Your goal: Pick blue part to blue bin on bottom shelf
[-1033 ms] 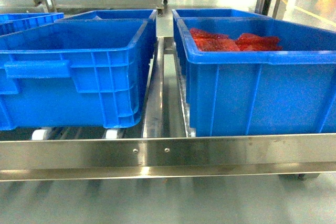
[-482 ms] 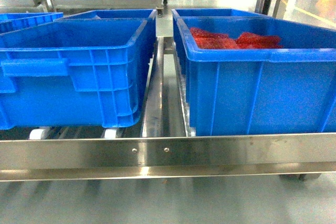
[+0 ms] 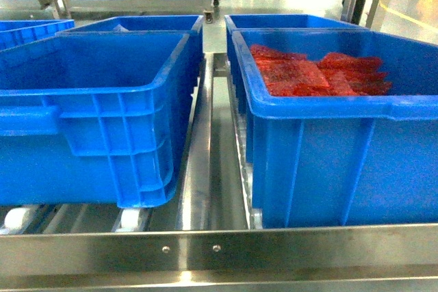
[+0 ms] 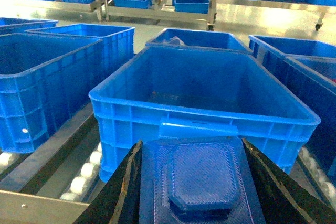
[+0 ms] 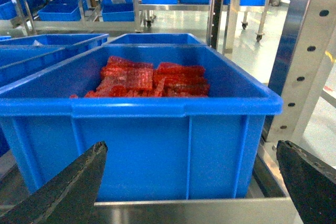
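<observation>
The left pincer (image 4: pixel 197 182) is clamped on the blue part (image 4: pixel 198 174), just short of the empty blue bin (image 4: pixel 202 129) on the bottom shelf (image 3: pixel 219 251). The right pincer (image 5: pixel 189 182) hangs spread wide before the bin of red parts (image 5: pixel 152 80).

Blue part (image 4: pixel 198 179) cross-hatched; blue bin (image 3: pixel 102 111); red parts (image 3: pixel 315 73); black fingers (image 5: pixel 63 192).
</observation>
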